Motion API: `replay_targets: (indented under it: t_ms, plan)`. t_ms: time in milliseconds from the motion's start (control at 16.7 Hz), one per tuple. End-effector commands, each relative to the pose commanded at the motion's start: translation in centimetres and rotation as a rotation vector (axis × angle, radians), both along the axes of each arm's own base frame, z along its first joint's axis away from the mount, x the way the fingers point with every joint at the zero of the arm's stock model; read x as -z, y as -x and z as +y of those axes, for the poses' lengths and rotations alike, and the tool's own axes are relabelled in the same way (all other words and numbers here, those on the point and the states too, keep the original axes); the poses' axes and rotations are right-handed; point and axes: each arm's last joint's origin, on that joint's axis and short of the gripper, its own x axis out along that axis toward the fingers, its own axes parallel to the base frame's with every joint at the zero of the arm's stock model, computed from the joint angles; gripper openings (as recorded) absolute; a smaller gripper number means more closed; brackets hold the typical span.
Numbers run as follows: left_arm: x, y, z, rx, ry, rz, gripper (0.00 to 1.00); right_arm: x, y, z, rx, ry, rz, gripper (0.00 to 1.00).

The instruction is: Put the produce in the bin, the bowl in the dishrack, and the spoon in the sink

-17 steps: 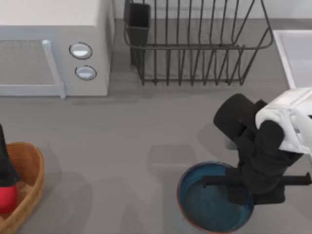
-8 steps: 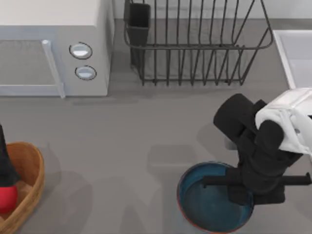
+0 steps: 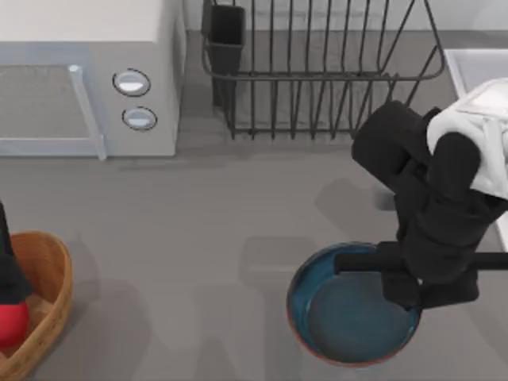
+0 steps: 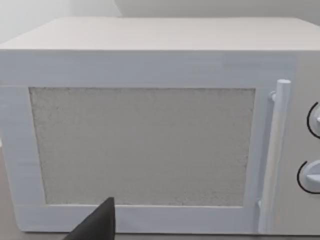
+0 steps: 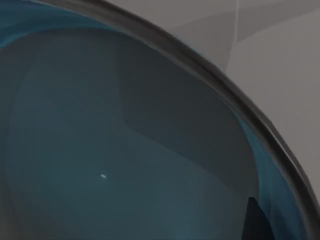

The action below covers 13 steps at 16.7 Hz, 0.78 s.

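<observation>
The blue bowl [image 3: 341,313] hangs off the table at the front right, with my right gripper [image 3: 414,295] shut on its right rim. Up close in the right wrist view, the bowl's glossy blue inside [image 5: 115,150] curves past one dark fingertip [image 5: 254,220]. The red produce [image 3: 9,321] lies in the wooden bin [image 3: 49,274] at the left edge, and my left gripper [image 3: 8,282] stands just above it. The dishrack [image 3: 317,79] is at the back, and the sink [image 3: 468,67] is at the back right corner. The spoon is out of view.
A white microwave [image 3: 87,79] with two round knobs stands at the back left; its door [image 4: 145,145] faces the left wrist camera. The black utensil cup [image 3: 226,36] sits at the dishrack's left corner. Bare grey tabletop [image 3: 222,238] lies between bin and bowl.
My right gripper has risen and moved toward the dishrack, carrying the bowl with it. The left arm and the produce have not moved.
</observation>
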Motion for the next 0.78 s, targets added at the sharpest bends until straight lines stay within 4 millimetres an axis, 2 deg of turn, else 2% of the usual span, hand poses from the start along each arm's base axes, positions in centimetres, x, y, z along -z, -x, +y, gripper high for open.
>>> replay_targets:
  t_ms: [120, 240, 600, 780]
  plan:
    - [0.0, 0.0, 0.0, 0.000, 0.000, 0.000, 1.00, -2.2, 0.2, -0.1, -0.001, -0.005, -0.006, 0.00]
    - [0.0, 0.0, 0.0, 0.000, 0.000, 0.000, 1.00, -3.5, 0.3, -0.3, -0.001, -0.013, -0.017, 0.00]
    - [0.0, 0.0, 0.0, 0.000, 0.000, 0.000, 1.00, -3.7, 0.2, -0.1, -0.015, -0.014, -0.038, 0.00]
    - [0.0, 0.0, 0.0, 0.000, 0.000, 0.000, 1.00, -4.8, -0.2, 1.3, -0.098, -0.024, -0.200, 0.00]
